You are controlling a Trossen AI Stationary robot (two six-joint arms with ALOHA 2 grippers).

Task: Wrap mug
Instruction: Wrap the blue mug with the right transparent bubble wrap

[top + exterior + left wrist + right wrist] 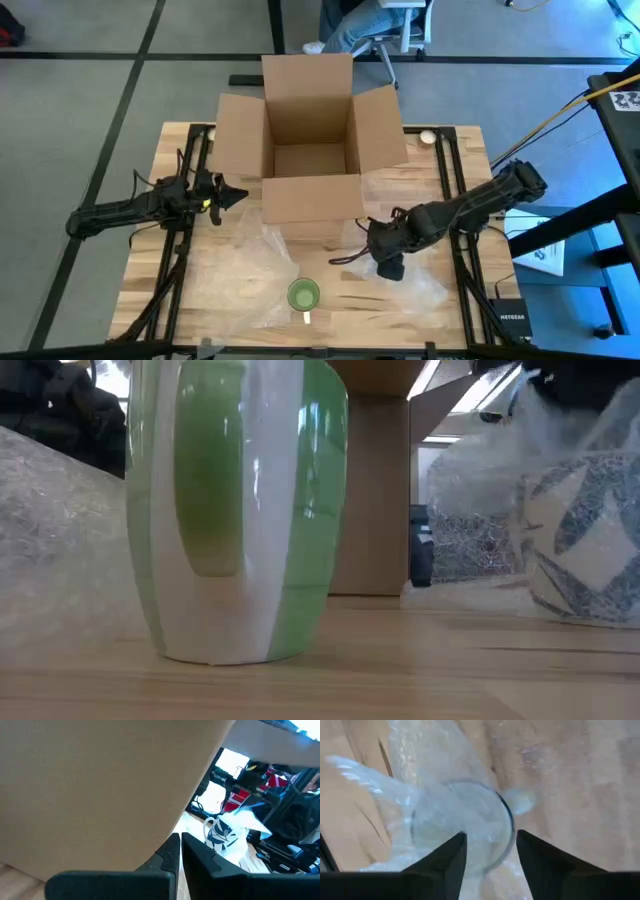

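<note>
The green mug [303,293] with its cream handle [215,610] stands upright on its base near the table's front edge, beside a clear bubble-wrap sheet [245,272]. No gripper touches it. My right gripper [490,842] is open and points down over a second, blue-and-white patterned mug [580,550] that sits in bubble wrap right of the green one. My left gripper [238,195] is shut and hovers level at the left flap [100,785] of the brown cardboard box [310,150]. My right gripper comes from above with its fingers [452,855] on either side of the wrapped patterned mug's rim [507,815]. I cannot tell whether they touch the mug or the wrap.
The open box stands at the table's far middle, its flaps spread out to all sides. More crinkled bubble wrap [425,285] lies at the right front. A small network device [505,320] sits off the table's right front corner. A seated person's legs [355,25] show beyond the box.
</note>
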